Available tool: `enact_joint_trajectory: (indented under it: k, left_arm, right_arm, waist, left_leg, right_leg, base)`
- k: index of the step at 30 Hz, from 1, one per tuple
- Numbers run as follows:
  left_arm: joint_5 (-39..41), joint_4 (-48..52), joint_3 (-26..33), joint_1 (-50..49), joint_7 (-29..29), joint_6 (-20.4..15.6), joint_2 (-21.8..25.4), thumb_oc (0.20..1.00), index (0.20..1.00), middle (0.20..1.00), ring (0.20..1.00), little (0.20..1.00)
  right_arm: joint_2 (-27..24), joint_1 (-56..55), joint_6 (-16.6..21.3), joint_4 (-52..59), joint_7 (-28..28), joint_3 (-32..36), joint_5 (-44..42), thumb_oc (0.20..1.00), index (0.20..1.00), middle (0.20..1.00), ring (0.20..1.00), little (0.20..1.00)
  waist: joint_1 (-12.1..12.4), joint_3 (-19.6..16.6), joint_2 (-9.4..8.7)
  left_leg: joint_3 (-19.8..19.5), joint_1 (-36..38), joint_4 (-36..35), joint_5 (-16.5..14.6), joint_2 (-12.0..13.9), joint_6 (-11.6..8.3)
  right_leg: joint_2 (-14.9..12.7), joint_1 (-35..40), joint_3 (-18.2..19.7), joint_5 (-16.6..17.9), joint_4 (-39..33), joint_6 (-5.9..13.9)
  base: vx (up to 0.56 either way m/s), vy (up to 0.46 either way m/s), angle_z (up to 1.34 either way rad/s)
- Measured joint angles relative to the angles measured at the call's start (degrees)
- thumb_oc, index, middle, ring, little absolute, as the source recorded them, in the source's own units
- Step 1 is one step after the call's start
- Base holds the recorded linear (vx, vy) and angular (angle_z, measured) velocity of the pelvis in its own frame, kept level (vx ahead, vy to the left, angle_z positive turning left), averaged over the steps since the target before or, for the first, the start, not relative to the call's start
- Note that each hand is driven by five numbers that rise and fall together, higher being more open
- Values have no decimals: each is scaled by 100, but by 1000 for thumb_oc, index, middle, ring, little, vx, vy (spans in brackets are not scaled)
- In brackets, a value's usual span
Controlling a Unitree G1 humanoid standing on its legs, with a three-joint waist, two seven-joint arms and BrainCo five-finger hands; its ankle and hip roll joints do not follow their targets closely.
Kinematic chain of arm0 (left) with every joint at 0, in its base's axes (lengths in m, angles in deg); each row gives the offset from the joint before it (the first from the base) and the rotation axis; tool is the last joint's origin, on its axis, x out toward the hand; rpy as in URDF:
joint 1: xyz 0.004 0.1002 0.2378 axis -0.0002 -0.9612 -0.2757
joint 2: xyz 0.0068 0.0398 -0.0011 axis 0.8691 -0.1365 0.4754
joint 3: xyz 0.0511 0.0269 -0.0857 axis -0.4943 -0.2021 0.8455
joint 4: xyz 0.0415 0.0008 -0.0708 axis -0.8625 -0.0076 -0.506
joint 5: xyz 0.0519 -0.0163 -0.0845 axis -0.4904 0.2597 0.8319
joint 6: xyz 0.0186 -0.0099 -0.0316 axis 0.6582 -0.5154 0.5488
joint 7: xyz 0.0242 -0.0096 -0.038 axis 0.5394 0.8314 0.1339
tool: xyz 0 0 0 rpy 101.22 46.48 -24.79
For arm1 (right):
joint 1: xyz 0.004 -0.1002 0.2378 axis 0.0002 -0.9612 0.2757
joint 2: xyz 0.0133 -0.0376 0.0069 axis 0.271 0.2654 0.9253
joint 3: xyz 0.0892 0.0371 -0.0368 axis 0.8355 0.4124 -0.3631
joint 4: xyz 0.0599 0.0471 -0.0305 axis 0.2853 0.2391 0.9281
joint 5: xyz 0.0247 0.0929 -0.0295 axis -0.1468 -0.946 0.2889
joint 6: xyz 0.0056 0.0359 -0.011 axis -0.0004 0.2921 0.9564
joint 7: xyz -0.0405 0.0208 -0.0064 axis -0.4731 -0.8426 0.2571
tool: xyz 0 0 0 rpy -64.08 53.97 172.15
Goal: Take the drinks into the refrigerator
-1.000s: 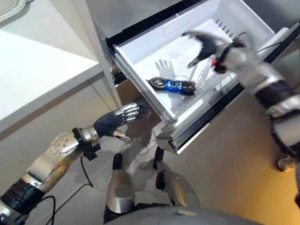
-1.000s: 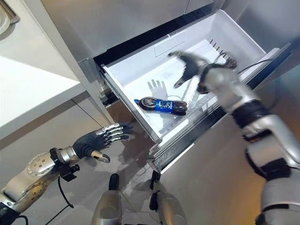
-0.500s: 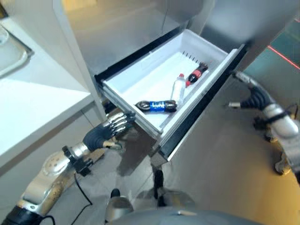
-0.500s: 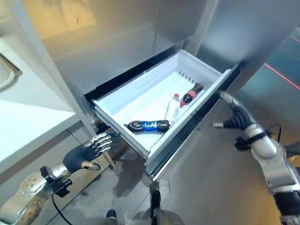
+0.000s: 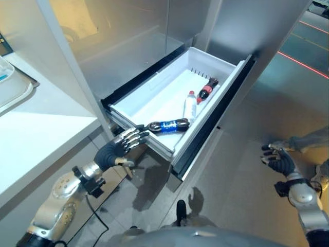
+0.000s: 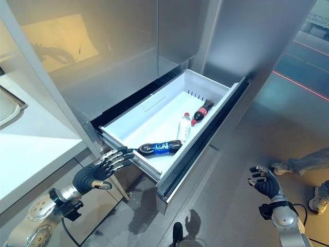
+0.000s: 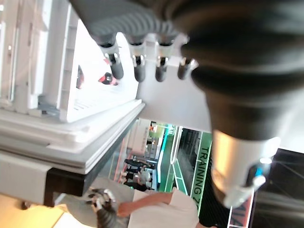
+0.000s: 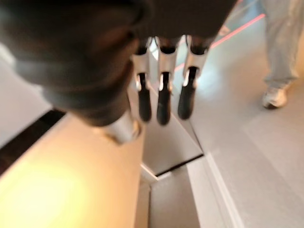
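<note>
The refrigerator's white drawer (image 5: 154,92) stands pulled out. Three bottles lie in it: a dark one with a blue label (image 5: 168,125) near the front, a clear one with a red cap (image 5: 190,106) in the middle, and a dark one with a red label (image 5: 206,88) further back. My left hand (image 5: 119,146) is open, its fingers (image 7: 137,66) straight beside the drawer's near left corner, holding nothing. My right hand (image 5: 279,160) hangs low over the floor, well to the right of the drawer. It is half open and empty, its fingers (image 8: 163,95) closing.
A white counter (image 5: 31,139) with a tray (image 5: 10,82) on it runs along the left. Steel refrigerator doors (image 5: 128,31) rise behind the drawer. A person's legs and shoes (image 6: 303,162) stand on the grey floor at the right, close to my right hand.
The camera has pulled back. My right hand has left the space over the drawer and dropped low to the right, empty. My left hand stays by the drawer's corner.
</note>
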Motion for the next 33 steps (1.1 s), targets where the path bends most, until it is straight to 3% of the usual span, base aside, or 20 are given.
enact_joint_trajectory:
  k: [10,14,25,33]
  left_arm:
    - [-3,-45,-299,299,29,-143,-87,1000,1000,1000,1000,1000]
    - [-3,-74,-411,467,26,-227,-88,1000,1000,1000,1000,1000]
    - [-9,-226,-677,545,-42,-275,-100,1000,1000,1000,1000,1000]
    - [-4,-227,-722,599,-106,-303,-103,1000,1000,1000,1000,1000]
  right_arm:
    - [-9,751,116,-538,335,-1671,55,200,200,200,200,200]
    - [-55,1059,130,-693,410,-1930,133,200,200,200,200,200]
    - [-502,1947,117,-643,736,-2835,290,200,200,200,200,200]
    - [-741,2424,118,-802,955,-3388,398,200,200,200,200,200]
  waist:
    - [28,-50,101]
    - [37,-42,124]
    - [410,-29,186]
    - [495,-28,191]
  left_leg:
    - [-32,11,0,14,0,6]
    - [-57,76,0,14,-8,8]
    - [-264,49,0,36,25,24]
    - [-372,-9,0,63,35,19]
  right_leg:
    - [-62,55,-53,3,-1,7]
    - [-66,130,-87,-1,-1,14]
    - [-105,211,-290,-34,-3,18]
    - [-113,210,-394,-35,-3,16]
  base:
    - [1,-2,1]
    - [4,-16,5]
    - [3,-18,8]
    - [5,1,8]
